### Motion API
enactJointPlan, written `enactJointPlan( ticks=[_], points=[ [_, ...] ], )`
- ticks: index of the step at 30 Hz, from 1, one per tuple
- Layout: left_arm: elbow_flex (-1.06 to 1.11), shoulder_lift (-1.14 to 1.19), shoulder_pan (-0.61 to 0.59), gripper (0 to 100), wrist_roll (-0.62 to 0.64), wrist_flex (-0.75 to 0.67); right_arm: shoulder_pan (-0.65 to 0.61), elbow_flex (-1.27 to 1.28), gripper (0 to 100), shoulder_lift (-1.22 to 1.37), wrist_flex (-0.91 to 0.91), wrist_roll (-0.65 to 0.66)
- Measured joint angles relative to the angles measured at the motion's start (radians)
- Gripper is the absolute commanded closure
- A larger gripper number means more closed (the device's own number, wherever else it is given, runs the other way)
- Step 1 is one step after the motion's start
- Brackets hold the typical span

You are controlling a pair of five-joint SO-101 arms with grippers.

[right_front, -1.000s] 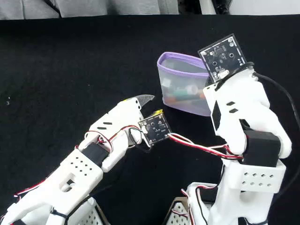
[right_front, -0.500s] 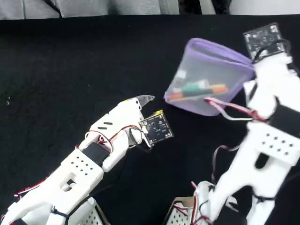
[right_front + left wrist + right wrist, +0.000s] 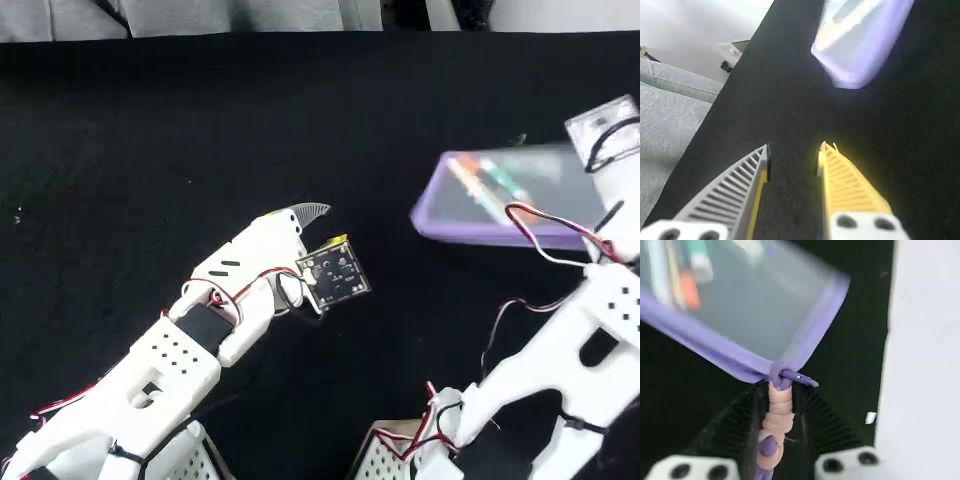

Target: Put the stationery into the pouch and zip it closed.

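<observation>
The clear pouch [image 3: 500,190] with purple edging hangs at the right of the high view, lying nearly flat above the black table. Pens and other stationery [image 3: 490,180] show through its wall. My right gripper [image 3: 777,390] is shut on the pink and purple zipper pull [image 3: 776,412] at the pouch's [image 3: 755,305] corner, and the stationery [image 3: 685,275] lies at the pouch's far end. My left gripper [image 3: 794,147] is open with nothing between its grey and yellow fingers. It stands low over the table's middle [image 3: 305,215], well short of the pouch [image 3: 860,40].
The black table cloth [image 3: 150,150] covers the whole work area. A grey surface [image 3: 665,115] lies beyond the table's far edge. The right arm's red and white wires [image 3: 550,245] loop over the pouch's near edge.
My right arm has swung the pouch down and to the right, turning it from standing open-mouthed to lying nearly flat. The left arm has not moved.
</observation>
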Motion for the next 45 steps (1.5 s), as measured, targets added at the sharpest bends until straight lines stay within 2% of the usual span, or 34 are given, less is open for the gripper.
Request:
enactJointPlan(
  ticks=[16, 23, 32, 38, 45],
  points=[
    [0.035, 0.000, 0.095, 83, 0.026, -0.002, -0.193, 0.193, 98.7, -0.338, 0.072, -0.052],
    [0.028, 0.003, 0.129, 83, 0.074, -0.002, -0.384, 0.209, 98.7, -0.514, 0.212, -0.144],
    [-0.006, 0.003, 0.206, 83, 0.075, -0.002, -0.583, 0.209, 98.7, -0.537, 0.270, -0.275],
    [-0.080, 0.048, 0.230, 83, 0.075, -0.002, -0.614, 0.207, 98.7, -0.505, 0.270, -0.282],
    [-0.241, 0.279, 0.236, 83, 0.078, -0.002, -0.614, 0.207, 98.7, -0.499, 0.270, -0.282]
  ],
)
